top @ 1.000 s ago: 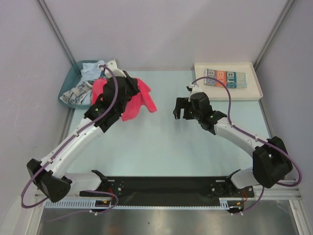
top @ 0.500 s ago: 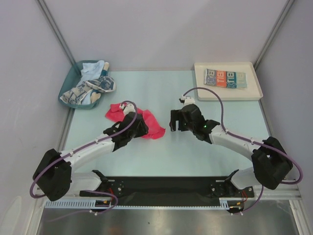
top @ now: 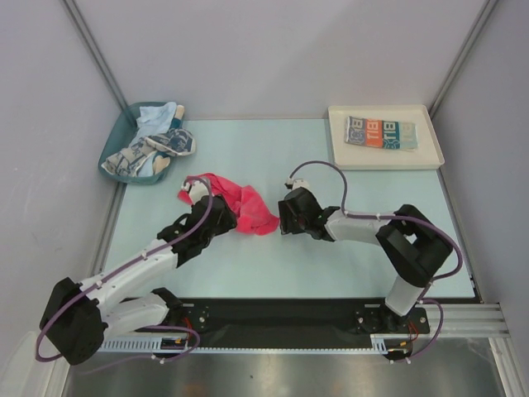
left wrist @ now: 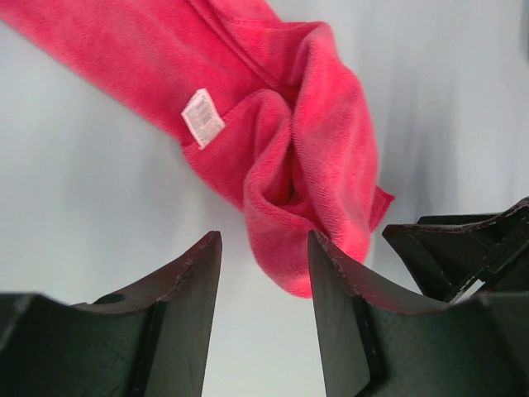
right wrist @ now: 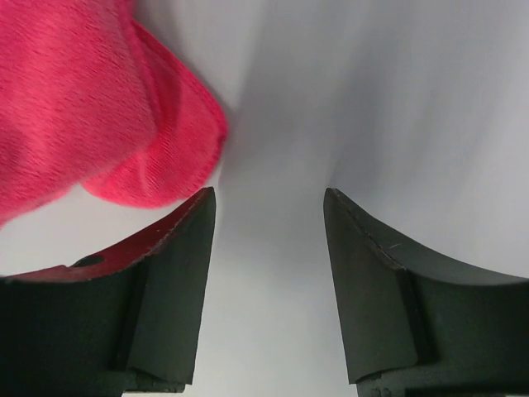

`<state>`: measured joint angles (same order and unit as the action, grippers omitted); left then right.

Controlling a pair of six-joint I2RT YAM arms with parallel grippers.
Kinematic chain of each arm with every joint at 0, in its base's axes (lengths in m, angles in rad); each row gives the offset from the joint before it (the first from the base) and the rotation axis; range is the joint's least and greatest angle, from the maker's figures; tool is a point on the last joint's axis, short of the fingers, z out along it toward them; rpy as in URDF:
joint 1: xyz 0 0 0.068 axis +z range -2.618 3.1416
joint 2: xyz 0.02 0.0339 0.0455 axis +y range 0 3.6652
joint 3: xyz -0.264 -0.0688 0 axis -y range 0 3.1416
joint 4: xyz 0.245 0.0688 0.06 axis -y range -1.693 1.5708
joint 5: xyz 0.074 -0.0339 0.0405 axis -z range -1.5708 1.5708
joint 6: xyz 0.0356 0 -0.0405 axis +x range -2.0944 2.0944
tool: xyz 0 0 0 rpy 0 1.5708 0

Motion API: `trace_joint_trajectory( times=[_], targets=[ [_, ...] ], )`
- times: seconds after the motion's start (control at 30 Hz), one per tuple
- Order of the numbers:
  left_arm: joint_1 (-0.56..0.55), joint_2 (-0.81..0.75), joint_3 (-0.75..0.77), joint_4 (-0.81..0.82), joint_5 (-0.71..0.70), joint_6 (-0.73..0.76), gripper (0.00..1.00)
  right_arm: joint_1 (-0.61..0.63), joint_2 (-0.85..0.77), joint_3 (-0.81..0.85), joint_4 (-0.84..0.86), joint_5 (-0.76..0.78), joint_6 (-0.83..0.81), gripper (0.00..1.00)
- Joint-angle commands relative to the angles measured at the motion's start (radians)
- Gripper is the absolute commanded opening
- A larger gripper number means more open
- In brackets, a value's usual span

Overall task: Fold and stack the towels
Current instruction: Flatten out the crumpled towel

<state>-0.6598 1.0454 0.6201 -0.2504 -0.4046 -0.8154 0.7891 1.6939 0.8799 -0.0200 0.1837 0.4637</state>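
- Near the middle of the table (top: 347, 265), a little toward its left edge, we record the red-pink towel (top: 240, 207). It lies crumpled and unfolded on the bare surface, with its white sewn-in tag (left wrist: 202, 117) facing up.
- The left gripper (top: 216, 217) is raised above the table at the near-left side of that towel. Its fingers are spread and pinch nothing. In the left wrist view a rolled fold lies just ahead of the tips, and its lowest lobe runs behind the right-hand finger. We cannot tell whether it touches.
- The right gripper (top: 285, 217) sits low at the towel's right edge, facing the left one across the cloth. Its fingers are spread with only bare table between them. A rounded towel corner lies just beside the left-hand finger in the right wrist view.
- At the far right corner, the white tray (top: 430, 155) holds the teal/white/orange lettered towel (top: 380, 132), folded flat.
- At the far left corner, the teal bin (top: 114, 145) holds the blue-and-white patterned towel (top: 153, 150), which spills over the bin's right rim. The pale blue towel (top: 157, 117) lies toward the back of the bin.
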Motion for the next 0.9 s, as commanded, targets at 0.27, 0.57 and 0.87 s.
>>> trace_joint_trajectory(
  times=[0.27, 0.57, 0.87],
  targets=[
    [0.071, -0.048, -0.086, 0.008, 0.032, 0.002, 0.51, 0.055, 0.033, 0.036, 0.118, 0.089, 0.089, 0.58],
    [0.083, -0.022, -0.112, 0.046, 0.059, 0.007, 0.5, 0.055, 0.121, 0.126, 0.098, 0.098, 0.099, 0.45],
    [0.098, 0.005, -0.141, 0.079, 0.092, 0.027, 0.5, 0.05, 0.092, 0.107, 0.058, 0.175, 0.119, 0.05]
  ],
)
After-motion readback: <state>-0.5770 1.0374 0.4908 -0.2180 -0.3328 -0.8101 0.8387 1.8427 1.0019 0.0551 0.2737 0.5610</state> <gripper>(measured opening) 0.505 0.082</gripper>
